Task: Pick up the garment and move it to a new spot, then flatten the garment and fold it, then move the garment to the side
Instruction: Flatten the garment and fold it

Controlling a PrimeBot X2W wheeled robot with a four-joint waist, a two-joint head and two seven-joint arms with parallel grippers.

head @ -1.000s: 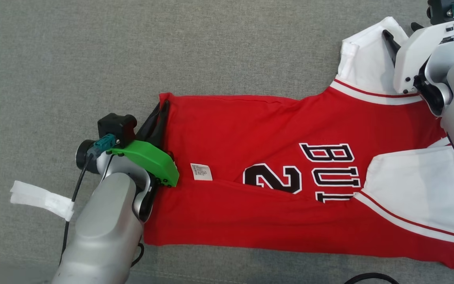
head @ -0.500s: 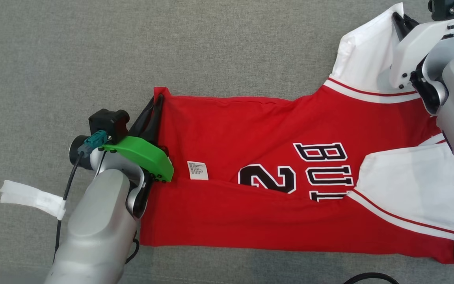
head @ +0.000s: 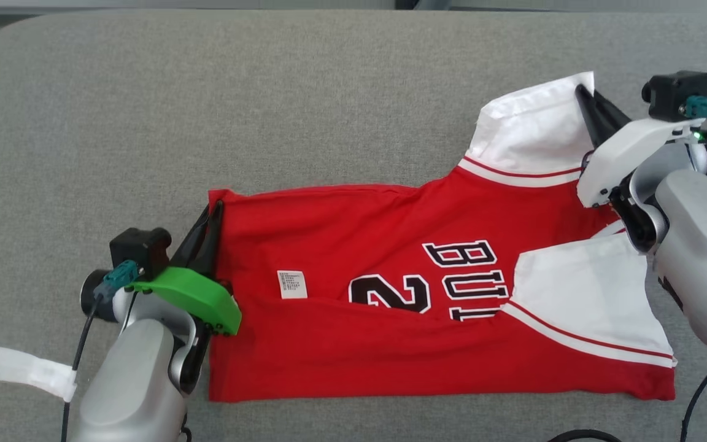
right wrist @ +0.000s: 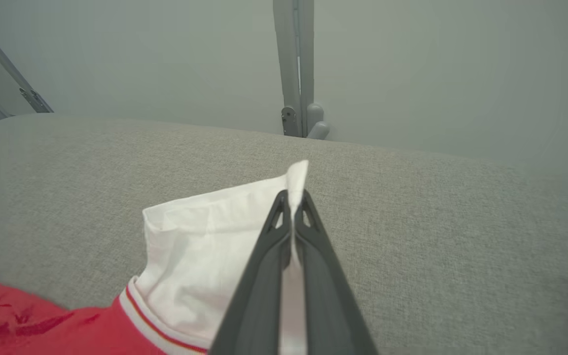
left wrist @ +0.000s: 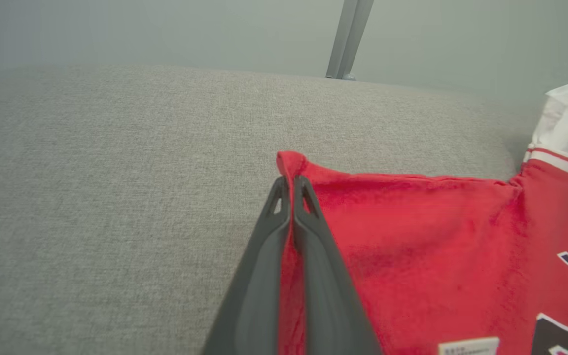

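Observation:
The garment [head: 353, 239], a red jersey with white sleeves and black lettering, lies partly folded on the grey padded surface [head: 267, 104]. My left gripper [head: 215, 209] is shut on the red hem corner at the garment's far left; the left wrist view shows the red cloth [left wrist: 412, 231] pinched between the dark fingers [left wrist: 313, 236], my left gripper [left wrist: 291, 183] there at mid-frame. My right gripper [head: 582, 92] is shut on the far white sleeve [head: 525, 132], lifting its corner. In the right wrist view the white sleeve [right wrist: 200, 246] pokes above the closed tips of my right gripper [right wrist: 292, 197].
A white strip of tape [head: 22, 371] hangs off the left arm's cable at the lower left. The grey surface's rounded far edge [head: 145, 15] runs along the top, with metal frame posts [right wrist: 296, 69] behind it. Bare cushion lies beyond and left of the garment.
My right gripper has closed on the white sleeve corner and raised it. The head camera has shifted, so the surface's far edge now shows. My left gripper stays shut on the hem.

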